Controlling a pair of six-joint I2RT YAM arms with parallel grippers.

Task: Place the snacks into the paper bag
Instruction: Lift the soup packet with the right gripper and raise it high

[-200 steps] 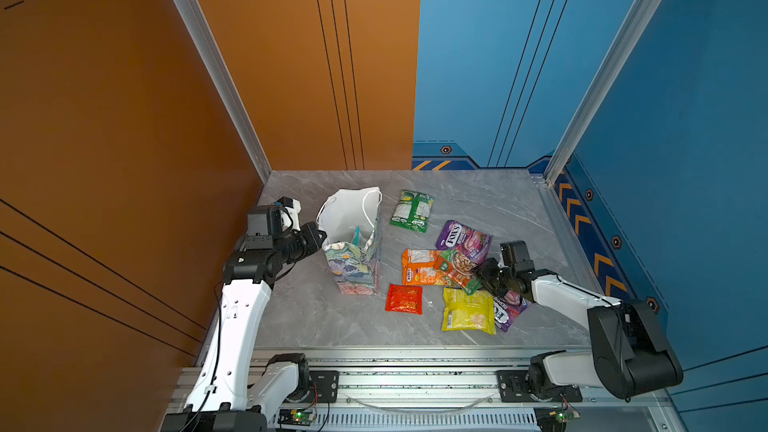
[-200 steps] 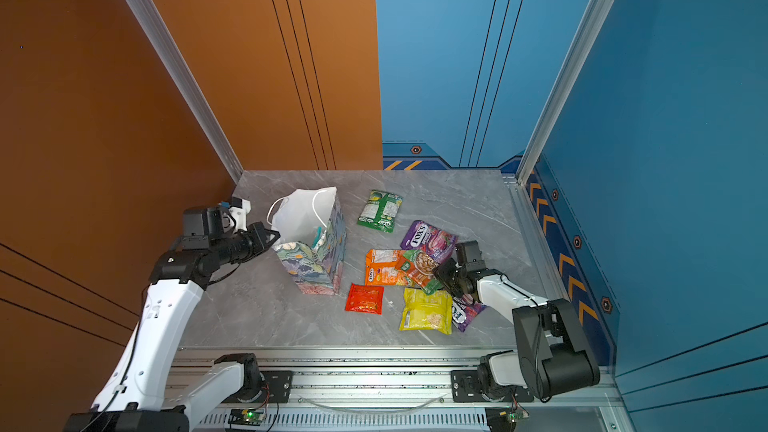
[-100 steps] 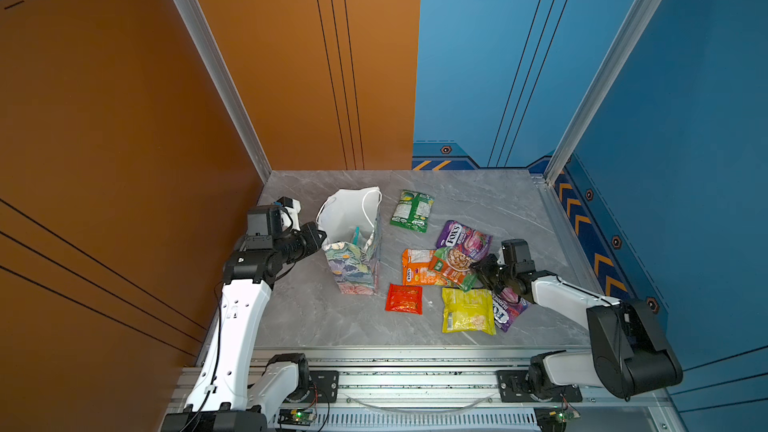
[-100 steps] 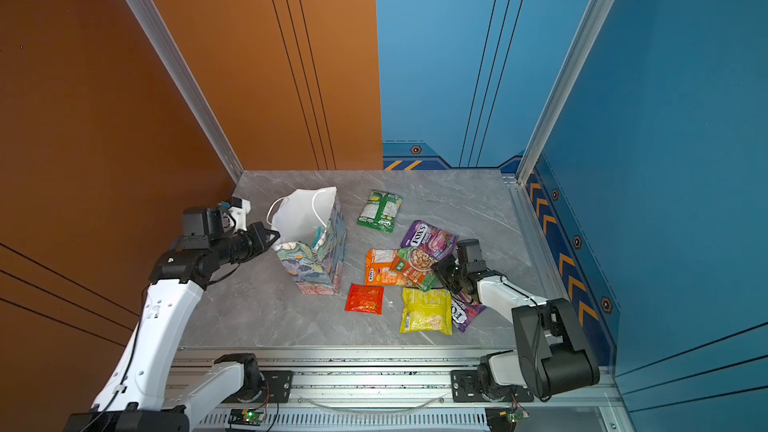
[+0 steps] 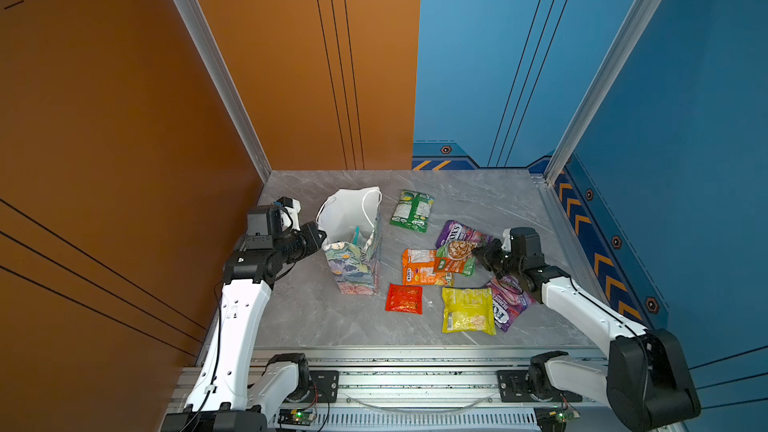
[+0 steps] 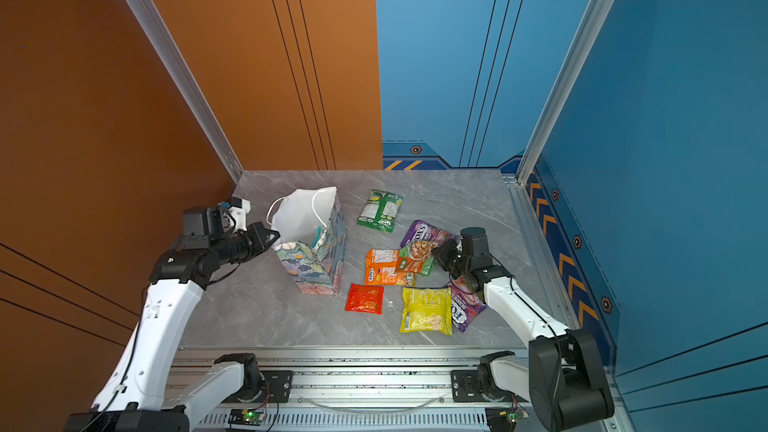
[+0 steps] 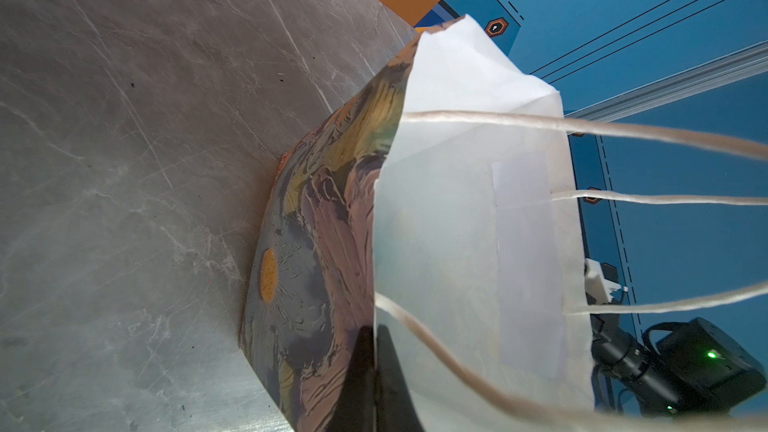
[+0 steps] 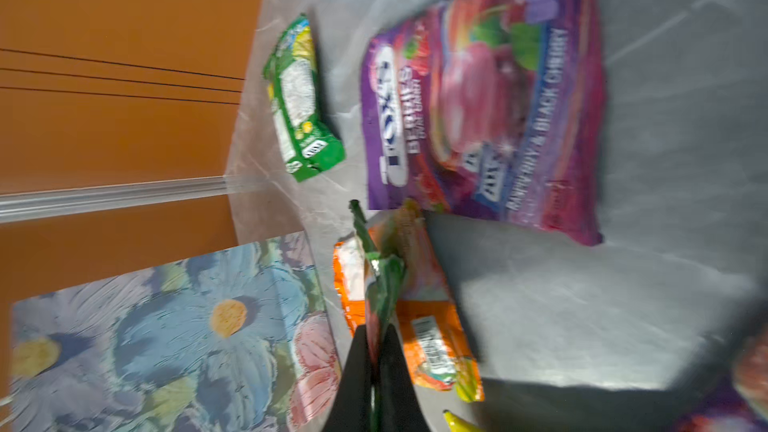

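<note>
**Right gripper clamped on a packet, bag held open across the table**

The right gripper [image 5: 478,252] is closed on the near edge of the red-green packet [image 5: 455,257]. The right wrist view shows this best: the two dark fingers [image 8: 353,367] meet with the crumpled foil edge between them. There the packet runs edge-on away from the fingers, above the orange packet [image 8: 419,326]. In both top views the gripper's body hides that pinch.

The packet's long axis points roughly from the gripper toward the paper bag [image 5: 353,268], which stands to the left, beyond the orange packet. The carry therefore looks like a leftward lift up to the bag's mouth. The right arm is plainly the nearer one to the loose snacks.

The left gripper [image 7: 374,336] is shut on the bag's rim, one finger on the floral outside and one on the white inside. Only the left wrist view shows this. A top view alone shows a teal packet [image 5: 358,236] already inside. The green packet [image 5: 411,210] lies apart on the table [image 5: 478,197].
</note>
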